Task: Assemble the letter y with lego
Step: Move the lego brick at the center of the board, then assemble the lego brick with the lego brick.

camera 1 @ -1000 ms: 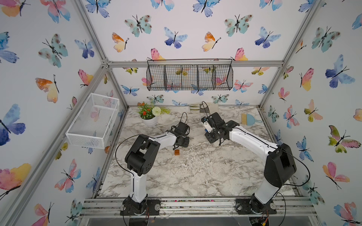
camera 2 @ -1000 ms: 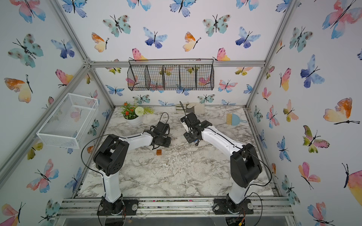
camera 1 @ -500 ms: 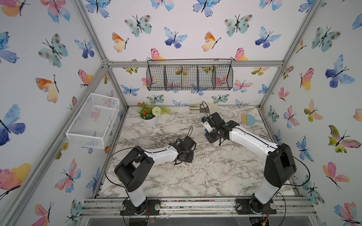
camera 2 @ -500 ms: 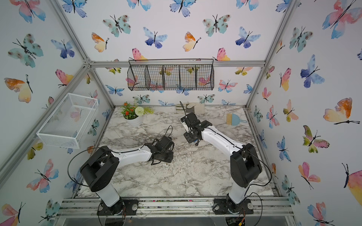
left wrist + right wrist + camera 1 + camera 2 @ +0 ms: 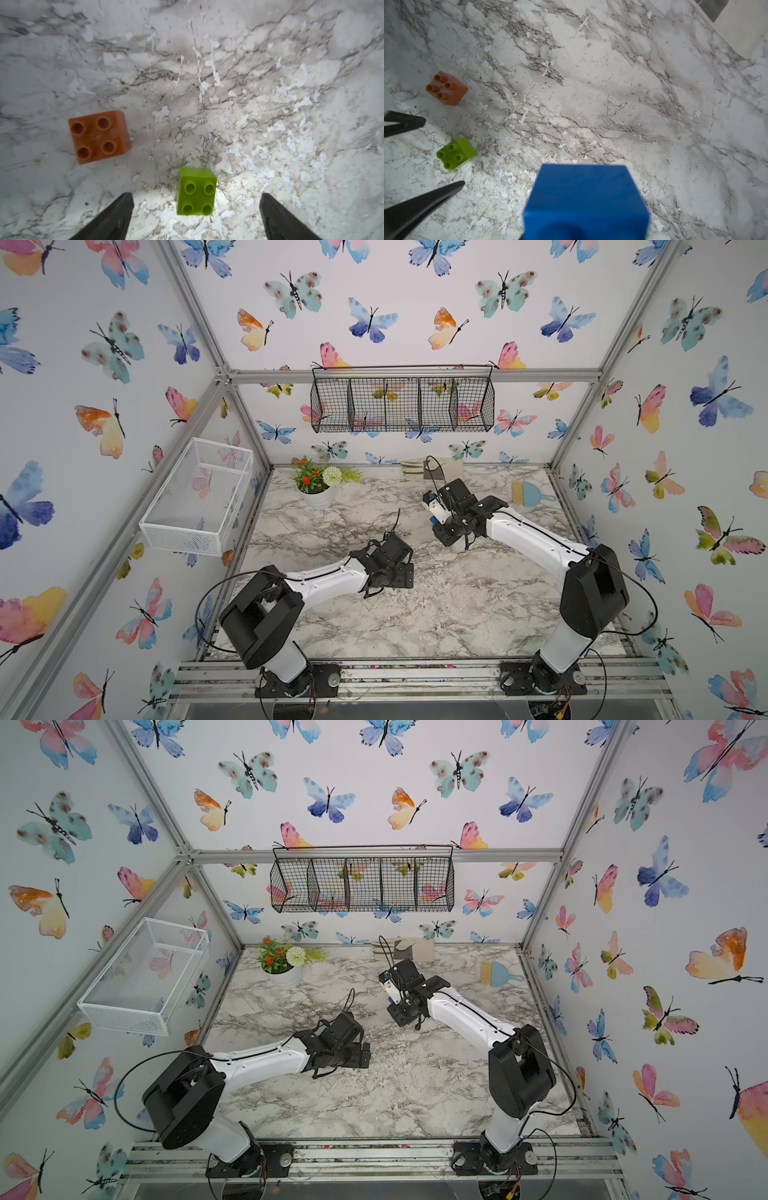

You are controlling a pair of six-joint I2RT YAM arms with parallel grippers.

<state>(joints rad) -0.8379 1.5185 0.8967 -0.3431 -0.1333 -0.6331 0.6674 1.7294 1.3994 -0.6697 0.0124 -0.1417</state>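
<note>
A lime green lego brick [image 5: 196, 195] stands studs up on the marble table, between the spread fingers of my left gripper [image 5: 195, 196], which is open and touches nothing. An orange brick [image 5: 98, 137] sits apart from it, off to one side. The right wrist view shows the same green brick [image 5: 455, 154], the orange brick [image 5: 446, 88] and the left fingers [image 5: 436, 195]. My right gripper [image 5: 446, 531] hovers at the back middle, shut on a blue brick [image 5: 586, 203] that hides its jaws. In both top views the left gripper [image 5: 405, 574] [image 5: 363, 1054] covers the loose bricks. The letter y is out of view.
A flower pot [image 5: 318, 489] stands at the back left, a beige cloth [image 5: 440, 468] at the back wall, and a blue brush [image 5: 530, 493] at the back right. A white wire basket [image 5: 199, 497] hangs on the left wall and a black one [image 5: 401, 400] on the back wall.
My left arm swung from the back middle toward the front, over the spot of the orange brick, and its jaws opened wide. The right arm has stayed still with its blue brick.
</note>
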